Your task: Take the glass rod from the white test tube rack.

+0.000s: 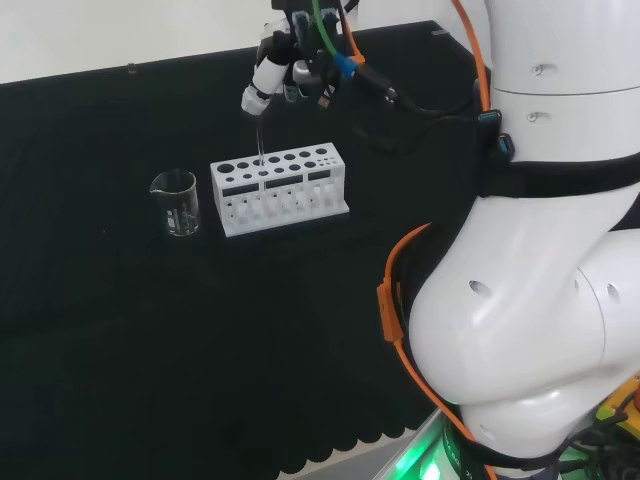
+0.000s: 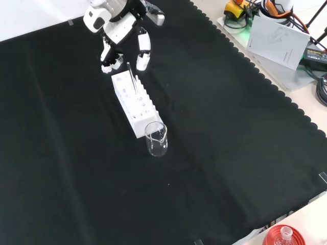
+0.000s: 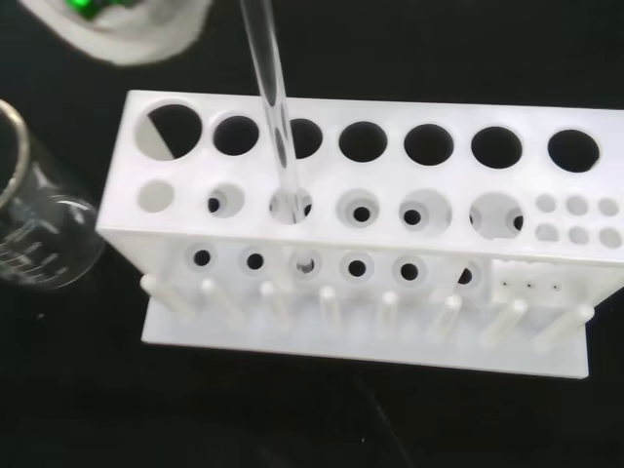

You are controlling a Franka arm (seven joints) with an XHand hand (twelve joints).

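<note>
The white test tube rack (image 1: 281, 192) (image 2: 134, 100) (image 3: 322, 255) stands on the black cloth. A clear glass rod (image 1: 260, 150) (image 2: 132, 79) (image 3: 272, 97) stands upright in one of its holes, towards the beaker end. My hand (image 1: 270, 72) (image 2: 120, 28) hovers just above the rack. Its fingers (image 2: 109, 60) and thumb hang down on either side of the rod's top, with a gap between them in the front view. A blurred white part of the hand (image 3: 127, 29) shows in the wrist view beside the rod.
A clear glass beaker (image 1: 176, 203) (image 2: 156, 139) (image 3: 29, 234) stands just off one end of the rack. Papers and cables (image 2: 278, 38) lie beyond the cloth's scalloped edge. A flask on a red ribbed stand (image 2: 283, 237) sits at the front view's bottom right.
</note>
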